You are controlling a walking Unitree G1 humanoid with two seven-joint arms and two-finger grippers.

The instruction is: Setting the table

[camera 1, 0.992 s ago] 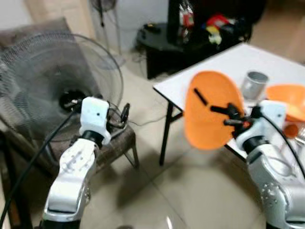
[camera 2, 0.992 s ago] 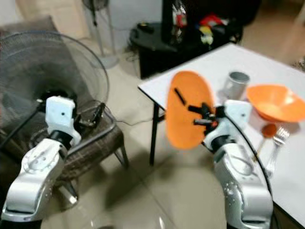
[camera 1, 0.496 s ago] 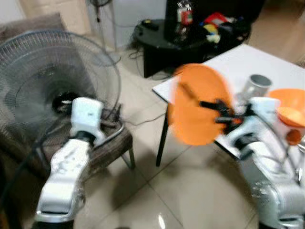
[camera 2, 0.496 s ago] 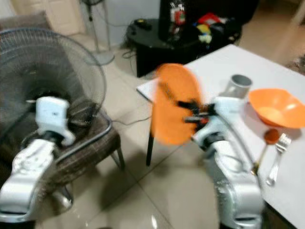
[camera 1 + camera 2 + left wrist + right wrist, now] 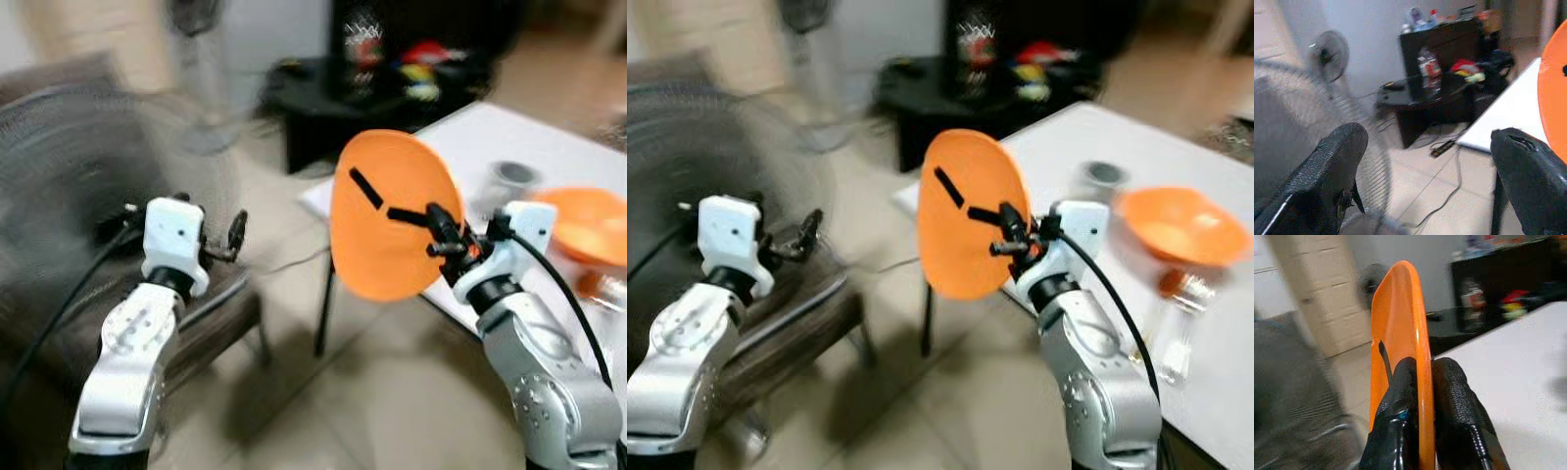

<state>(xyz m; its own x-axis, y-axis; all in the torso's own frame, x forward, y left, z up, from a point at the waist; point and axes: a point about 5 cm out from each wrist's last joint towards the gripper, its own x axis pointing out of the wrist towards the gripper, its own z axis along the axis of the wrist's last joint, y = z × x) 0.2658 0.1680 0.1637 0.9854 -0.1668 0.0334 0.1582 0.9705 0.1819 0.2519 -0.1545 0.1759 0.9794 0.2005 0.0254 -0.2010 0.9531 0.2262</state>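
The right gripper (image 5: 438,227) pinches an orange plate (image 5: 392,220) by its rim, fingers closed tight on either face, and holds it on edge in the air just off the near corner of the white table (image 5: 490,132). In the right wrist view the plate (image 5: 1400,357) stands upright between the two black fingers (image 5: 1398,401). Beyond the gripper, on the table, stand a metal cup (image 5: 509,181) and an orange bowl (image 5: 588,220), with a spoon (image 5: 1173,284) and what looks like a fork (image 5: 1178,352) beside it; blur hides finer detail.

The left gripper (image 5: 235,235) hangs empty, fingers spread wide, near a fan (image 5: 88,186) and a chair (image 5: 196,313).

The grip takes only the rim, so the plate could pivot or slip out as the arm swings. Lowered while on edge, its rim could strike the table corner. A wide sweep toward the settings risks knocking the cup or bowl.
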